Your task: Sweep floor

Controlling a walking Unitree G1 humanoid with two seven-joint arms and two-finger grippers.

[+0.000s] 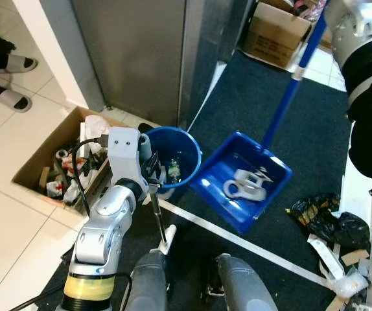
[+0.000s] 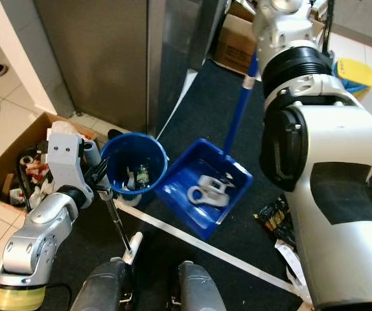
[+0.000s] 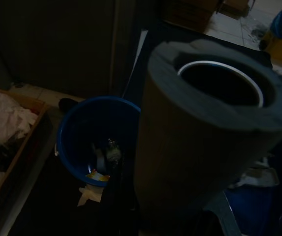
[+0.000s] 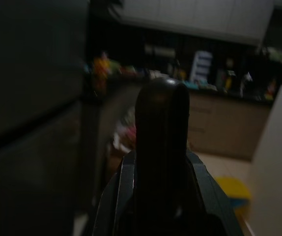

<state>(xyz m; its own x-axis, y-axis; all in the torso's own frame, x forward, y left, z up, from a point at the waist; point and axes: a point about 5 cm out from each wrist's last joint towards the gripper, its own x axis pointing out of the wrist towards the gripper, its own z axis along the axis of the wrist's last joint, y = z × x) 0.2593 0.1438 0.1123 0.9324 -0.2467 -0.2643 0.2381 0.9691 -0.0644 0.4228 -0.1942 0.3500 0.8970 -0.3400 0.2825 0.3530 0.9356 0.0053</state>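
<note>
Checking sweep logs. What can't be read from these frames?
- Right tool: on the dustpan handle? Top cut off by the head view's edge; right wrist view dark, blurred.
- Bucket contents: too small in head views, dark in left wrist view.
- Left tool's fingers: hidden behind the left wrist.

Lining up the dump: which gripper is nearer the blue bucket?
Left. The left gripper sits at the blue bucket rim; the right arm is up beyond the dustpan.

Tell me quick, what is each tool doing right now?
Left tool: closed on the thin broom handle, beside the blue bucket.
Right tool: cannot be told; its wrist view is dark.
</note>
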